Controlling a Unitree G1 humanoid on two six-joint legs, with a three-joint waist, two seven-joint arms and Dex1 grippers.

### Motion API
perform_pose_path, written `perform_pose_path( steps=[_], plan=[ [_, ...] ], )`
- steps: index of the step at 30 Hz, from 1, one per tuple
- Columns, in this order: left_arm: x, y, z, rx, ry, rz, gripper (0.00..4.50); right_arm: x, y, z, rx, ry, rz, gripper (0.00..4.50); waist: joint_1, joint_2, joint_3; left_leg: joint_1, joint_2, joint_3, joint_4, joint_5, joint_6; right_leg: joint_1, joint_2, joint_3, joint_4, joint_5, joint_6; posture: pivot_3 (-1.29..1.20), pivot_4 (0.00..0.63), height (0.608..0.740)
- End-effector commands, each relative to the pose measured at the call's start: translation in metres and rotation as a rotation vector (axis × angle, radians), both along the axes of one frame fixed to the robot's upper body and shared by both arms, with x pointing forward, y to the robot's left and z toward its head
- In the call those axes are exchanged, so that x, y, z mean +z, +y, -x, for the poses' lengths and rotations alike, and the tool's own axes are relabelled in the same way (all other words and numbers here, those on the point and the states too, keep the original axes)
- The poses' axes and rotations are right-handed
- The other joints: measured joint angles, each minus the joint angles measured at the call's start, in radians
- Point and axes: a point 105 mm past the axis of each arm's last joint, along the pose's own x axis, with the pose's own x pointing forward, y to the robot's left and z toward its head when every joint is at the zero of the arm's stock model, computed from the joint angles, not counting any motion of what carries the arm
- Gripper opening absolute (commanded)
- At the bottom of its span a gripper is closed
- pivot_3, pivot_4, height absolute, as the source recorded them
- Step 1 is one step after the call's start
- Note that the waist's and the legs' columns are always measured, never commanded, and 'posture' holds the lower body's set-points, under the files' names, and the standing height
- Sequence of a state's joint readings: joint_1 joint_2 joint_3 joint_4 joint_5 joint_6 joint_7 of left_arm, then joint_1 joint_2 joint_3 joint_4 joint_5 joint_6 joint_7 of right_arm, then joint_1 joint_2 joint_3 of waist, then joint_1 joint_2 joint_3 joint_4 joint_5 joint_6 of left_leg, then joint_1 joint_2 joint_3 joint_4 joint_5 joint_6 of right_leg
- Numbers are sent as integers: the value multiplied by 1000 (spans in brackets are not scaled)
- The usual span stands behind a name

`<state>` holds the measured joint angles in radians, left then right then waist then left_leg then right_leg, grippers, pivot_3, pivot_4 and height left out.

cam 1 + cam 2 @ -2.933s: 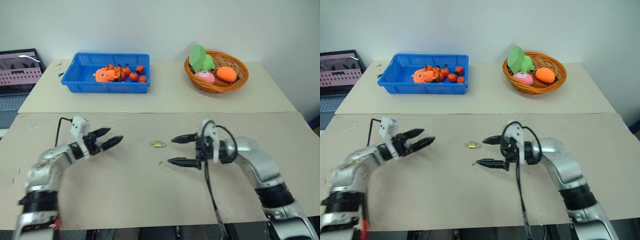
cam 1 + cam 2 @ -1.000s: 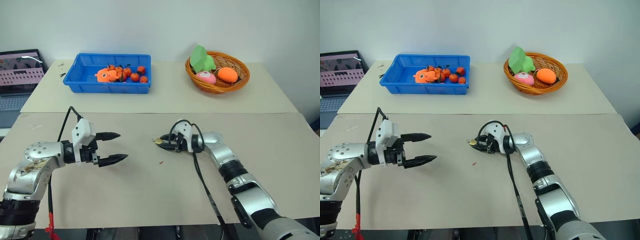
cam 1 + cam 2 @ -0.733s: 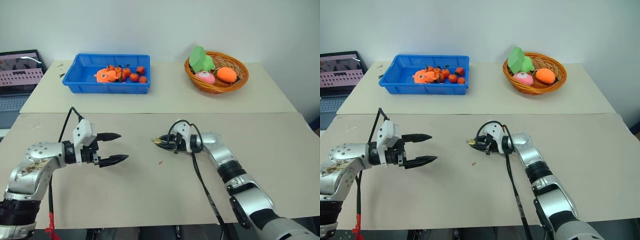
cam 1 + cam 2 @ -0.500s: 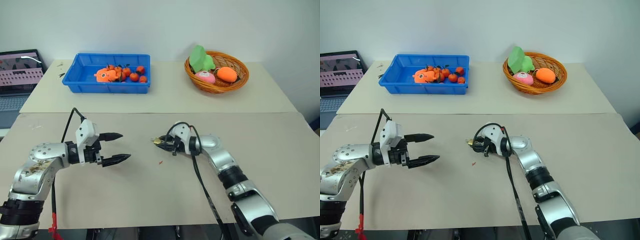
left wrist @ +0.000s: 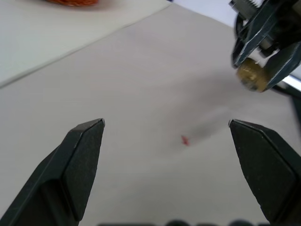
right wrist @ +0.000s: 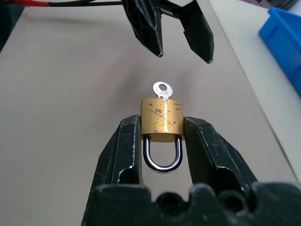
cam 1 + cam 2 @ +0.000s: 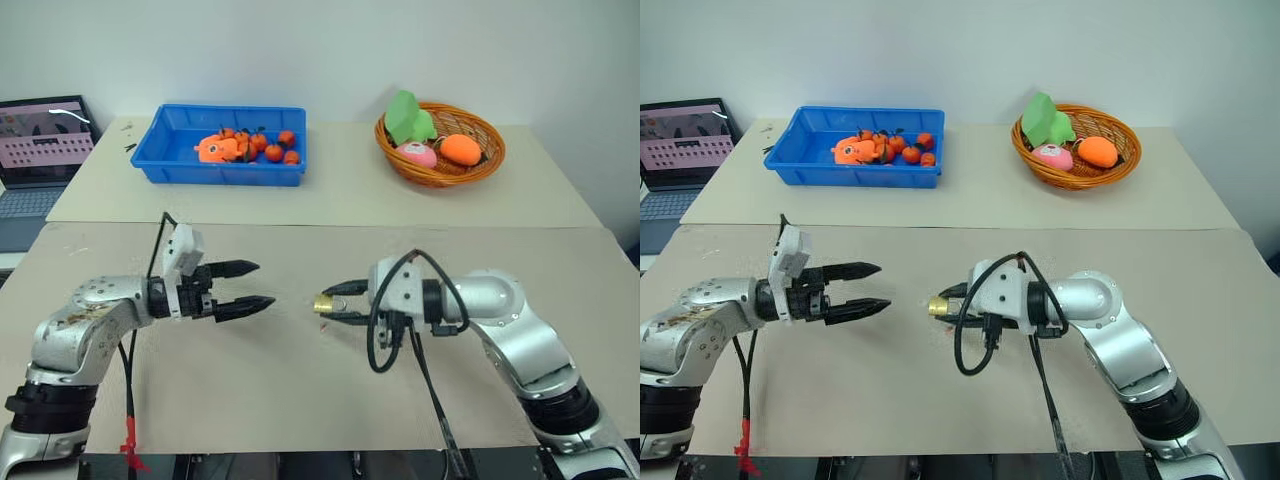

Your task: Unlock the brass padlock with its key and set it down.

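The brass padlock (image 6: pixel 162 120) is clamped by its body between the fingers of my right gripper (image 6: pixel 162 124), shackle toward the wrist. A small silver key (image 6: pixel 162 88) sticks out of its far end. In the head views the right gripper (image 7: pixel 327 301) holds the padlock (image 7: pixel 323 302) above the tan table, pointing left. My left gripper (image 7: pixel 262 284) faces it from the left, open and empty, a short gap away. In the left wrist view the padlock (image 5: pixel 250 75) hangs beyond the left gripper (image 5: pixel 167 125).
A small red speck (image 5: pixel 185 140) lies on the table under the gap between the grippers. A blue tray (image 7: pixel 220 172) of small fruit and a wicker basket (image 7: pixel 440 172) of toys stand on the far table. A laptop (image 7: pixel 40 140) sits far left.
My right gripper has lifted the padlock off the table and drawn it back toward me. The left gripper has edged slightly toward it and rolled a little, staying open.
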<state>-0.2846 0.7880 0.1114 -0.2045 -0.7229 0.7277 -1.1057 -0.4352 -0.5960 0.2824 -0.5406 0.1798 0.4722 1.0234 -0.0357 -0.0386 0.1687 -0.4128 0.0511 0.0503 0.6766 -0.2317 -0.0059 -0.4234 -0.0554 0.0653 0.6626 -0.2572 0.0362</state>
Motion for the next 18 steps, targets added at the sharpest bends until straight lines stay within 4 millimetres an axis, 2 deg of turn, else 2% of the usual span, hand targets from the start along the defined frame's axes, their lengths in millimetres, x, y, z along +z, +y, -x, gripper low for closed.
perform_pose_path(
  steps=[1, 6, 9, 13, 18],
  plan=[
    [20, -5, 17, -108, 133, 93, 4500, 4, 8, 0, 26, -53, 15, 925, -2, 0, 0, 0, 0, 0, 0, 0, 0, 0, 0, 0, 0, 0, 0, 0, 150, 740],
    [25, 6, 42, -181, 429, 216, 4500, 4, 12, -5, 26, -74, 23, 925, -7, 0, 0, -1, 0, -1, 0, 0, 0, -1, 0, 0, -1, 0, 0, 0, 150, 740],
    [18, 17, 34, -83, 615, 333, 4500, 4, 13, -6, 29, -85, 22, 925, -6, 0, 0, -1, 0, -1, 0, 0, 0, -1, 0, 0, 0, 0, 0, 0, 150, 740],
    [19, 25, 25, -35, 718, 466, 4500, 5, 15, -6, 30, -89, 20, 925, -5, -1, 0, 0, 0, -3, 0, 0, 0, 0, 0, -1, 0, 0, 0, 0, 150, 740],
    [10, 30, 14, 23, 804, 583, 4500, 6, 17, -4, 38, -95, 18, 925, -3, -1, 1, -1, -1, -6, 0, 0, 0, 0, -1, -1, 0, 0, 0, 0, 150, 740]
  ],
)
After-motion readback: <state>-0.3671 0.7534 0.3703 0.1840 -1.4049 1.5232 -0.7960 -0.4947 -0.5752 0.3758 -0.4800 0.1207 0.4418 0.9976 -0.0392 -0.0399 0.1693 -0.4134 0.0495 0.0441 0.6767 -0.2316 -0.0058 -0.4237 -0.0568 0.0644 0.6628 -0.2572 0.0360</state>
